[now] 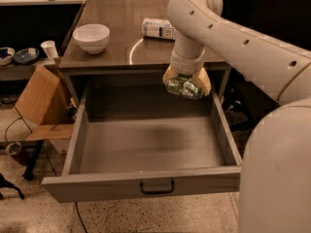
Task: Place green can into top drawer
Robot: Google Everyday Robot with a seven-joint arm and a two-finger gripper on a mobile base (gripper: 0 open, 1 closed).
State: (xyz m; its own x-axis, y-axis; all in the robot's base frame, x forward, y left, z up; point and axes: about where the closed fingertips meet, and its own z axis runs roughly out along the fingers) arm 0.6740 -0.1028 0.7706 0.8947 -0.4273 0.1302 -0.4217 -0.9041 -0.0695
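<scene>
My gripper (184, 85) is shut on the green can (182, 87), a small can with a mottled green and white wrap held sideways between tan fingers (202, 80). It hangs in the air over the back right part of the open top drawer (146, 144), just in front of the table edge. The drawer is wide, shallow and grey, pulled fully out, with a dark bar handle (157, 187) on its front panel. Its inside holds nothing.
A white bowl (91, 37) and a clear bottle with white label (158, 28) lie on the tabletop (121, 52). A cardboard box (41, 103) stands left of the drawer. My white arm (252, 47) fills the right side.
</scene>
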